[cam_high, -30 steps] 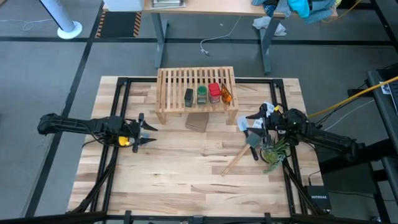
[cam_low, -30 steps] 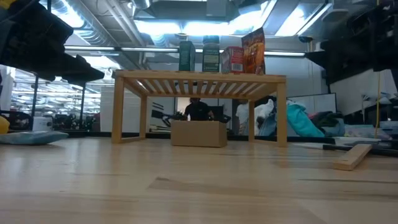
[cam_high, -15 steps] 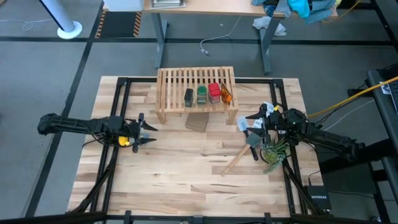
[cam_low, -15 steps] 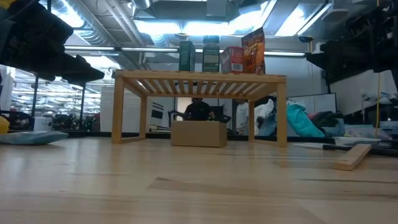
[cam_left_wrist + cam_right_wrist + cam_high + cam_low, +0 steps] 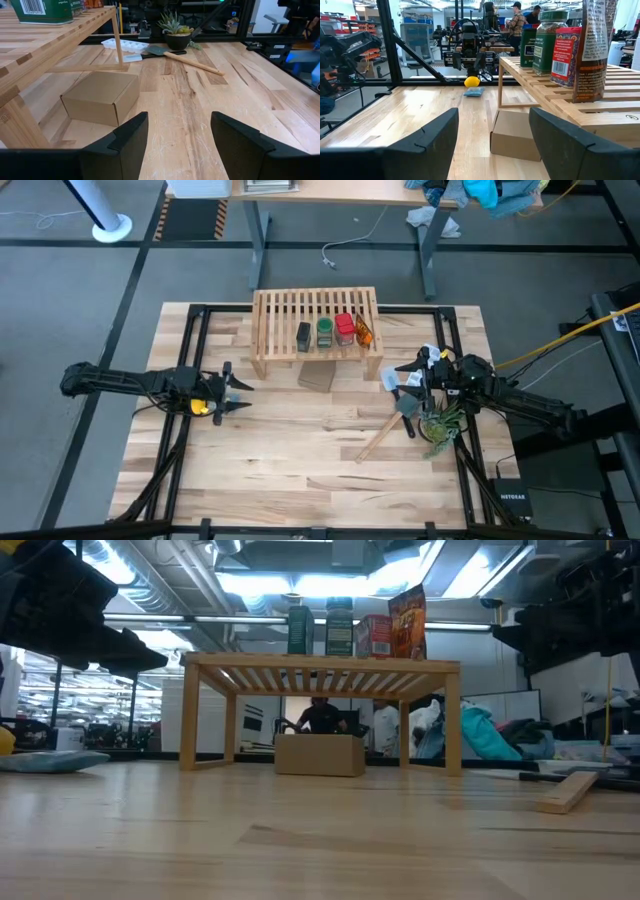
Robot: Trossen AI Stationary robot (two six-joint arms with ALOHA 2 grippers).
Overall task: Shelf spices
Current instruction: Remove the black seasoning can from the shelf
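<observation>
4 spices (image 5: 333,331) on shelf (image 5: 280,308) | both pincers apart, empty

The one change is in the room behind the tabletop, seen in the low view under the shelf (image 5: 322,663): the person (image 5: 322,716) behind the cardboard box (image 5: 320,754) has shifted posture a little, and a second figure now shows just at their 3 o'clock.
</observation>
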